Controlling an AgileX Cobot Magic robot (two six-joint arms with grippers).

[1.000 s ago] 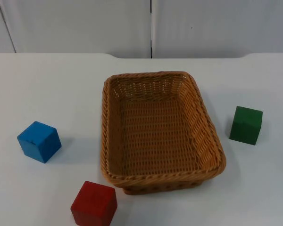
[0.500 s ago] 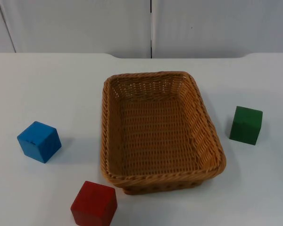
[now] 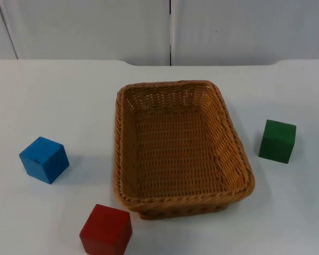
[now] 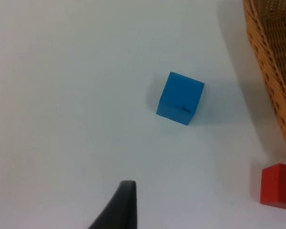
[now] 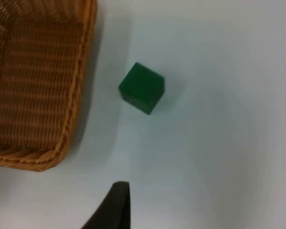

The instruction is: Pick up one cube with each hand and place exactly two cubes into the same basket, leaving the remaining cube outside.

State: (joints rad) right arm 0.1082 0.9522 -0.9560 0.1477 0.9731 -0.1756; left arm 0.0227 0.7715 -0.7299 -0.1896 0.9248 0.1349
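Cubes: three are seen on the white desk (image 3: 53, 95), and none has been put in the basket (image 3: 236, 149) yet.
Blue cube (image 3: 44, 159): it is set well to the left of the basket, turned a little, with nothing touching it. It is also seen from the left wrist (image 4: 180, 98).
Red cube (image 3: 106, 230): it is set near the front left corner of the basket, just apart from the rim.
Green cube (image 3: 277, 141): it is set just to the right of the basket, not touching it. It is also seen from the right wrist (image 5: 141, 88).
Basket: it is woven and brown, and nothing is held inside it.
Left gripper: it is held above the desk, looking down at the blue cube; one black fingertip (image 4: 117, 206) is seen, so it cannot be told if the jaws are apart or together.
Right gripper: it is held above the desk over the green cube; one fingertip (image 5: 113, 206) is seen, and the jaws cannot be judged either.
Feel: the cubes look hard, light and smooth, so they are not likely to be squashed or broken.
Hold: each cube is best pinched on two flat sides facing away from each other, at the middle, not on corners, or it may be twisted out.
Care: the blue cube is turned, so the jaws should be lined up with its sides first.
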